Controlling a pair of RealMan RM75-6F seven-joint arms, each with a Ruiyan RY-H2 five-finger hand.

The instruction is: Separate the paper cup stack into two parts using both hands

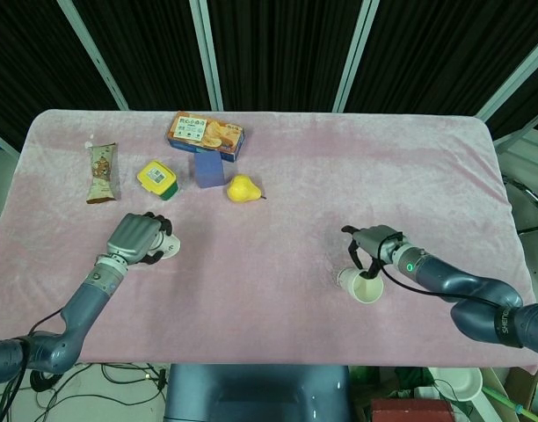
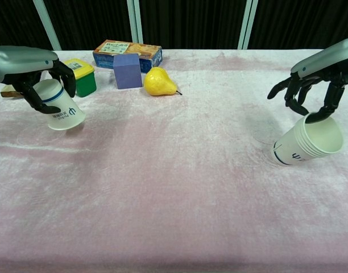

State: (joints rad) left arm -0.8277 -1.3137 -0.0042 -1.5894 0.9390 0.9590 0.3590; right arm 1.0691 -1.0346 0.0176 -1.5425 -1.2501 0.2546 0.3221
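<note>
A: Split's done. Your left hand (image 2: pixel 46 77) grips the single cup (image 2: pixel 60 105) at frame left; your right hand (image 2: pixel 310 91) pinches the cup stack (image 2: pixel 305 142), lower right.

B: Set both down gently on the counter (image 2: pixel 174 187), the single cup mouth-down and the stack upright, then let go.

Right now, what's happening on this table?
The paper cup stack is already split. The left hand grips a single cup, tilted low over the pink cloth. The right hand pinches the rim of the remaining stack, which leans with its base at the cloth. A pear, purple block and snacks sit behind, untouched.
</note>
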